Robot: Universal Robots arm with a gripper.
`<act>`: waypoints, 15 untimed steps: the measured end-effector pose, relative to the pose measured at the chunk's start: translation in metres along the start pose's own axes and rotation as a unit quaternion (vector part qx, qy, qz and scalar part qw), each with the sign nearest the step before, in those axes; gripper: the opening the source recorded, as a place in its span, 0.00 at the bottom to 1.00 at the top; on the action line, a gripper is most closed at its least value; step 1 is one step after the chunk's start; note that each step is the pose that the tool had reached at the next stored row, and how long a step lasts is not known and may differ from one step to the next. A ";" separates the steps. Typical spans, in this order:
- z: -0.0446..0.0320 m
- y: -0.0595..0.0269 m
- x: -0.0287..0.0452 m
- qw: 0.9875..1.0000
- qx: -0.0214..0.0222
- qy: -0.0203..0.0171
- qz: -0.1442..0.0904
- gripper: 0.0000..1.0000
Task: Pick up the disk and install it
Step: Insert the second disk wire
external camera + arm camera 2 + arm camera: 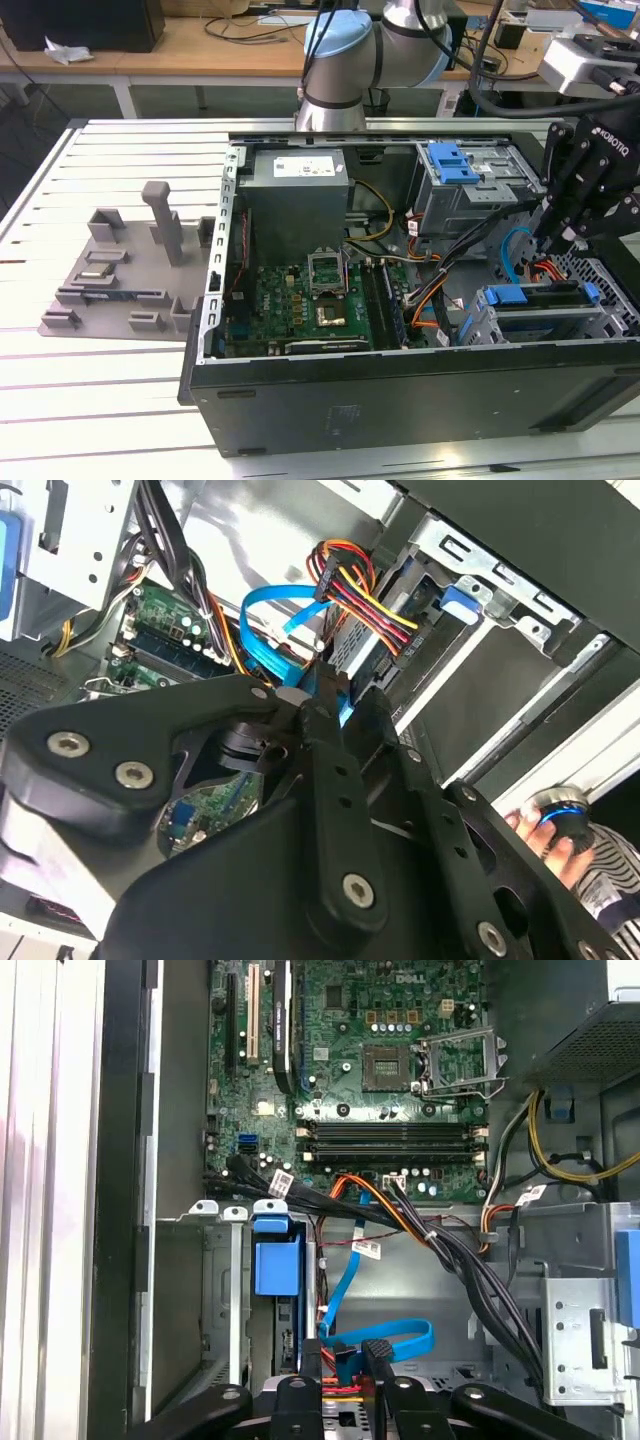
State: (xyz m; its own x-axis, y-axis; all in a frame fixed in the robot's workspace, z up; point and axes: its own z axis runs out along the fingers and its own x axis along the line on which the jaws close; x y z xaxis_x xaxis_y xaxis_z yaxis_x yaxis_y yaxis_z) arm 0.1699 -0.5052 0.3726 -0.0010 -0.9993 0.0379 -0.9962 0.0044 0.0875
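The disk [540,308] lay inside the open computer case [330,410], seated flat in the silver drive cage [600,325] at the corner of the case on the exterior view's right. By the look of it the installing was done or all but done, since the carrier sat level within the cage walls and did not ride above them. The gripper [550,250] hung just above the rear end of that cage, close over the disk. In both wrist views its fingers [312,1365] stood a little apart, with a narrow gap through which loose wiring showed. I could make out nothing clamped between them, so I judged them unladen. The arm had probably been brought in from above because the case lay on its side on the slatted tabletop [100,400] with its panel off, leaving the bays reachable only from over the top. A blue data cable [385,1338] looped just beside the fingertips, and a bundle of red, yellow and black wires [350,575] ran to the back of the disk, crowding the space. Little of the disk itself was exposed: the blue plastic carrier framing it, a blue tab [277,1260] at the cage mouth, and a dull metal body beneath. No label could be made out. The motherboard [300,310] lay well apart from it.
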 end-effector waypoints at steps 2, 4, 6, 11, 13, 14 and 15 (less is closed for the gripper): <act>0.0000 0.0000 0.0000 1.000 0.000 0.000 0.000 0.30; 0.0001 0.0000 0.0000 1.000 0.000 0.000 0.000 0.29; 0.0001 0.0000 0.0000 1.000 0.000 0.000 0.000 0.16; 0.0003 0.0000 0.0013 1.000 0.000 0.000 0.000 0.16; 0.0036 -0.0004 0.0064 1.000 0.000 0.001 -0.009 0.16; 0.0044 -0.0005 0.0065 1.000 0.001 0.002 -0.018 0.16; 0.0057 -0.0005 0.0073 1.000 0.001 0.003 -0.027 0.16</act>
State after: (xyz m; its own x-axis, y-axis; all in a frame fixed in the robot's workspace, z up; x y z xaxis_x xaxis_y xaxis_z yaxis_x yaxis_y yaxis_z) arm 0.1699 -0.5127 0.3672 0.0541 -0.9978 0.0381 -0.9949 -0.0506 0.0875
